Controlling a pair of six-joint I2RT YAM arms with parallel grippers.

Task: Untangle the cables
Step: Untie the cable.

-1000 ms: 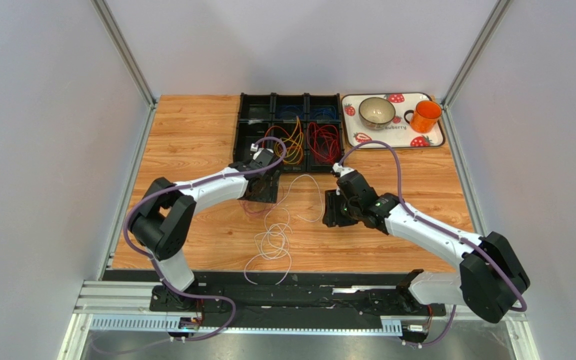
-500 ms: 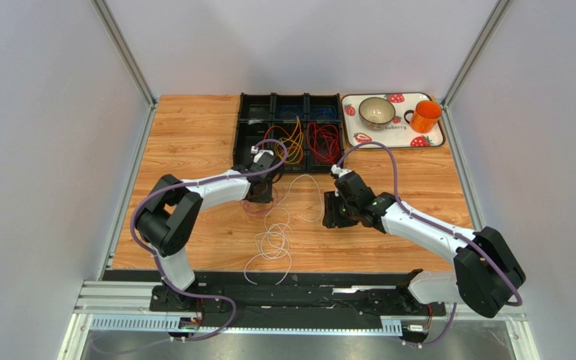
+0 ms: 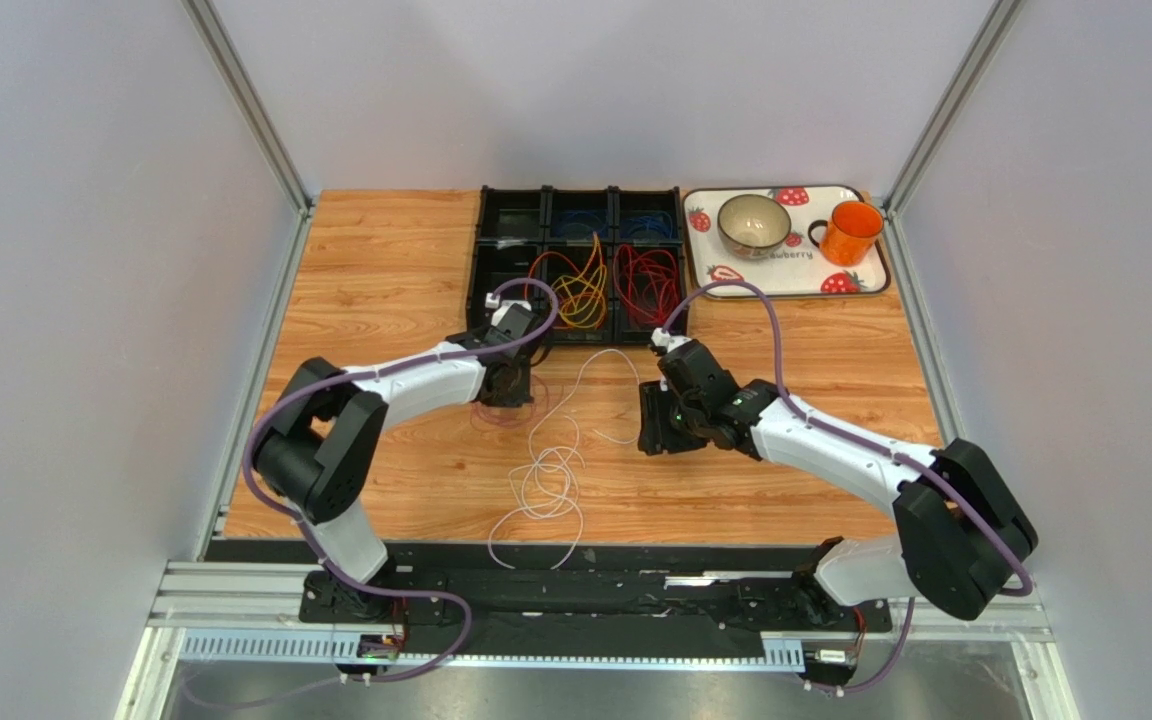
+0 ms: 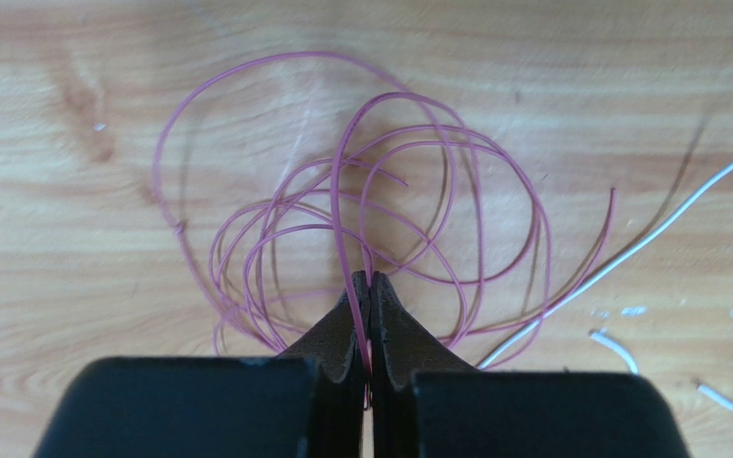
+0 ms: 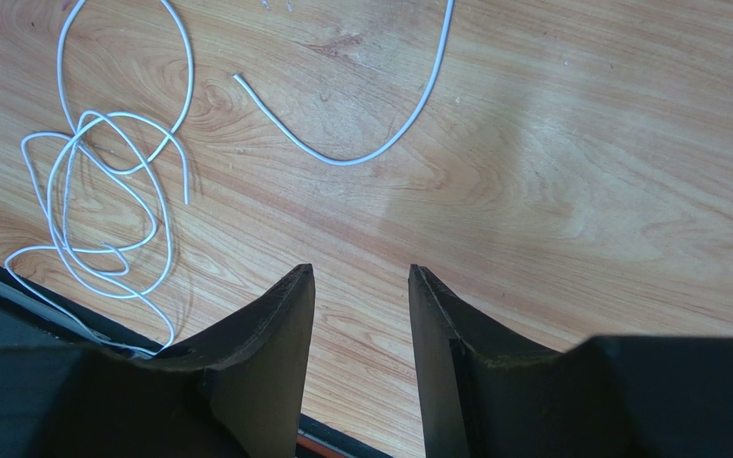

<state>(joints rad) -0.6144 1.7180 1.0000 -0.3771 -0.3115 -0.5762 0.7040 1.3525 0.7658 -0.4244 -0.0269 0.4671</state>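
Left jaws: closed, pinching a single strand of the pink cable coil (image 4: 442, 205). The strand runs straight up out of the tips into the loops. The rest of the coil lies flat on the wooden worktop (image 3: 387, 270), several loops overlapping, one free end off to the side.

Right jaws: open, nothing between them, over bare wood. A white cable tangle (image 5: 103, 200) lies well to one side of them, and a curved length (image 5: 361, 151) of the same cable lies ahead.

Top view: the pink coil sits under the left wrist, just in front of the black divided organiser (image 3: 485, 240). The white tangle is nearer the arm bases, between the two arms.

In the organiser, orange and yellow cables (image 3: 582, 288) fill the near middle compartment and red cables (image 3: 647, 282) the near right. Blue cables (image 3: 597, 225) show in the far row. I cannot tell what is in the near left one.

A strawberry-print tray (image 3: 868, 278) beside the organiser holds a bowl (image 3: 754, 224) and an orange mug (image 3: 850, 233), neither of which is involved.

Judgement: well past halfway. Those three compartments look sorted. Pink is in hand but not yet lifted clear, and white is untouched and looks knotted.
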